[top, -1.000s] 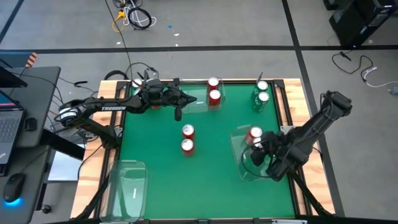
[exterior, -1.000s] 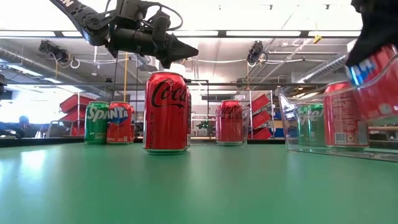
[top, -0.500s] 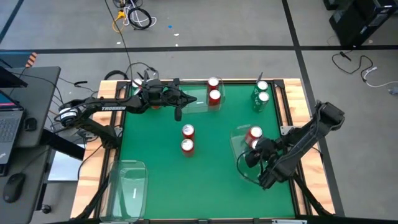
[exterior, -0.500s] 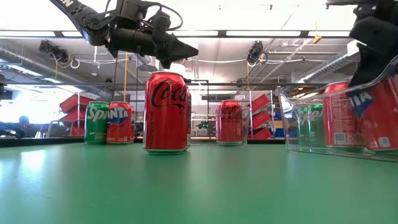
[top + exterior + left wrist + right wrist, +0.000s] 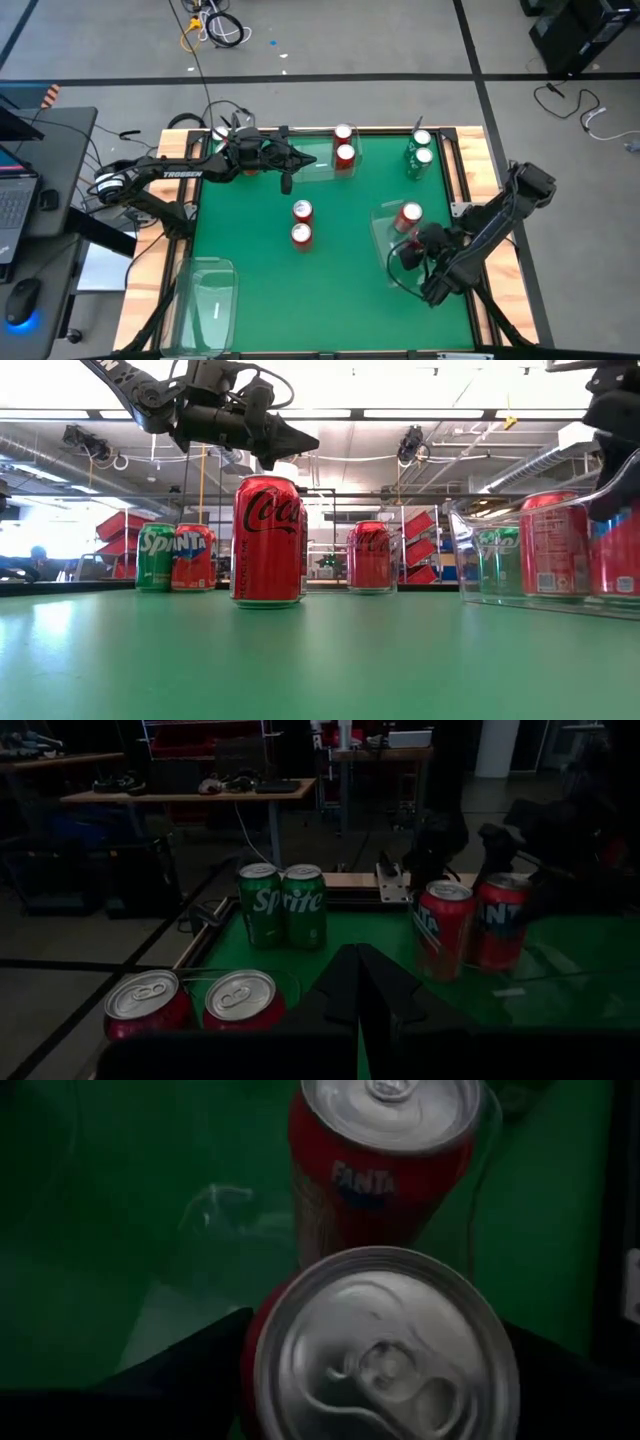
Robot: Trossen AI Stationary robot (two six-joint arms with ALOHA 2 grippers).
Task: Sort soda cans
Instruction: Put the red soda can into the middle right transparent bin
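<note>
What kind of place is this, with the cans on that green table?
Probably a robotics lab or workshop: two arms work over a green table, loose cables lie on the concrete floor, and red storage bins sit under strip lights behind.

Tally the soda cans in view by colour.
Red soda cans: 7
Green soda cans: 3
Total: 10
</note>
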